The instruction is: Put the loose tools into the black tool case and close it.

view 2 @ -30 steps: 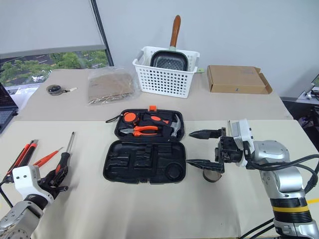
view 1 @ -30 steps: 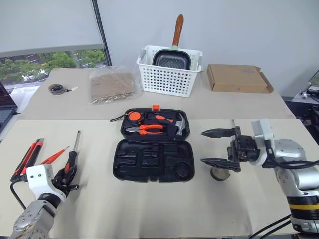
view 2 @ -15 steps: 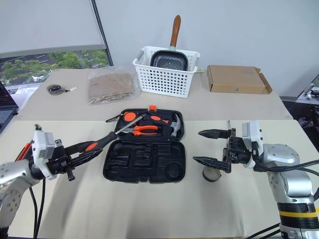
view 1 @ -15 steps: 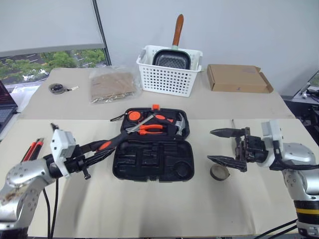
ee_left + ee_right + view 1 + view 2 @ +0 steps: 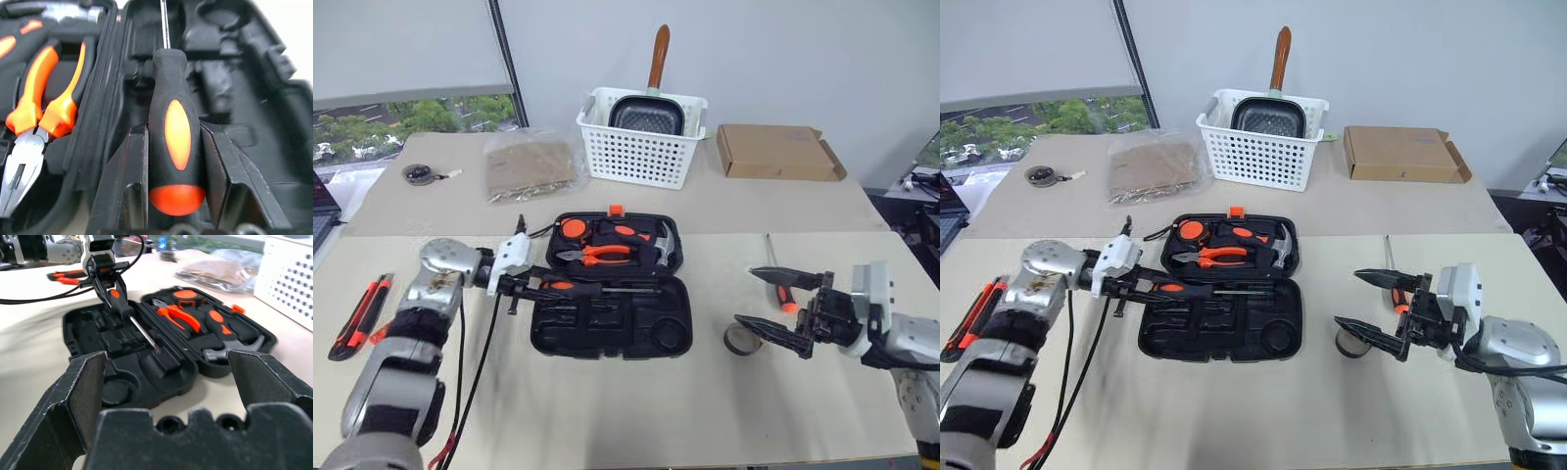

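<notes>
The black tool case (image 5: 610,327) lies open mid-table, with pliers and a hammer (image 5: 612,250) seated in its far half. My left gripper (image 5: 534,286) is shut on the handle of an orange-black screwdriver (image 5: 172,103), held low over the case's near half with its shaft pointing right. To the right of the case, my right gripper (image 5: 747,297) stands open with nothing in it. Below it a grey tape roll (image 5: 740,340) rests on the table, and just beyond lies a second screwdriver (image 5: 781,290). An orange-black utility knife (image 5: 360,315) sits at the far left.
On the back table stand a white lattice basket (image 5: 641,152) holding a pan, a cardboard box (image 5: 778,153), a plastic bag (image 5: 523,166) and a round dark disc with a cord (image 5: 417,174). A cable hangs from my left arm near the case's left edge.
My left gripper lifted the screwdriver off the table at the left, carried it right and turned it to lie across the case. My right gripper drew back right, uncovering the second screwdriver.
</notes>
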